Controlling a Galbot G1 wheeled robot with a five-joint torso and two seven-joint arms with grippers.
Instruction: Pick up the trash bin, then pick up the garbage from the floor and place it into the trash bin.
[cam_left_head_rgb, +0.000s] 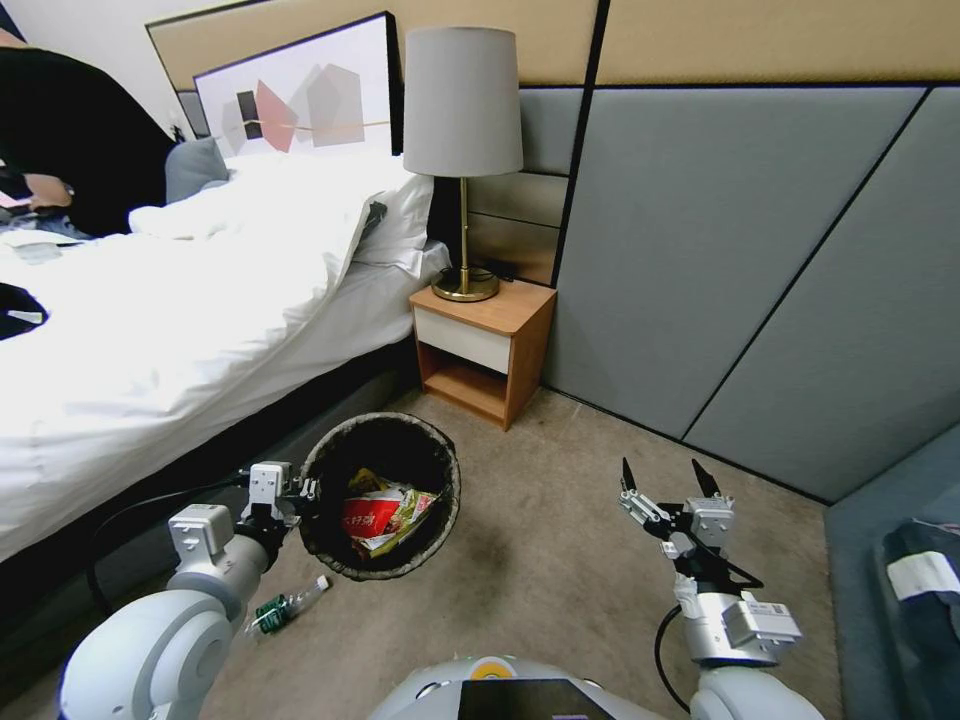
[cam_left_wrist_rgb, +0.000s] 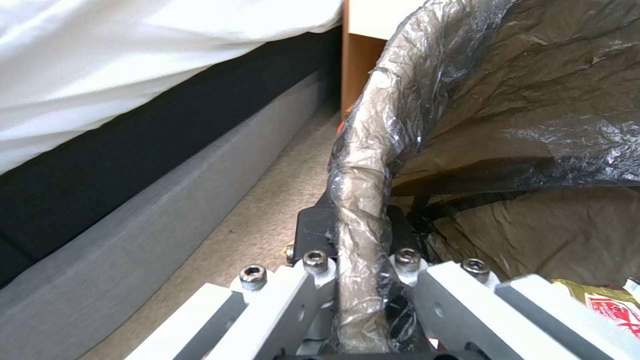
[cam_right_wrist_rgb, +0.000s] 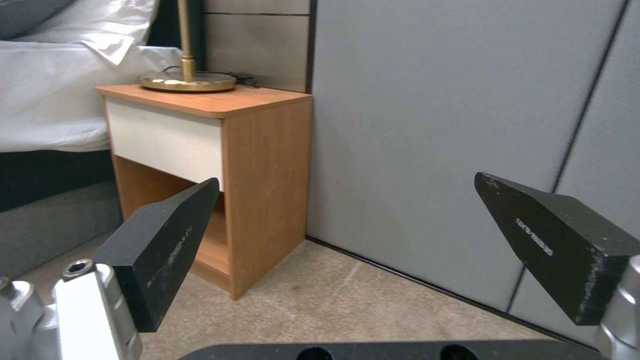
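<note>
My left gripper (cam_left_head_rgb: 305, 489) is shut on the rim of the trash bin (cam_left_head_rgb: 440, 520), holding it tilted above the floor (cam_left_head_rgb: 560, 560) beside the bed. In the left wrist view the black fingers (cam_left_wrist_rgb: 313, 227) pinch the bag-covered rim of the trash bin (cam_left_wrist_rgb: 360, 190). Inside the bin lies garbage (cam_left_head_rgb: 385, 515): red-and-white packets and a yellow wrapper, also seen as garbage (cam_left_wrist_rgb: 610, 302) at the frame's edge. A green bottle (cam_left_head_rgb: 280, 610) lies on the floor under my left arm. My right gripper (cam_left_head_rgb: 665, 472) hangs open over bare floor, its fingers (cam_right_wrist_rgb: 167, 245) wide apart and holding nothing.
A wooden nightstand (cam_left_head_rgb: 485, 345) with a brass lamp (cam_left_head_rgb: 463, 150) stands ahead by the grey padded wall (cam_left_head_rgb: 720, 260). The bed (cam_left_head_rgb: 150, 330) runs along my left. A dark grey piece of furniture (cam_left_head_rgb: 900, 580) sits at the right edge. A person sits on the far side of the bed.
</note>
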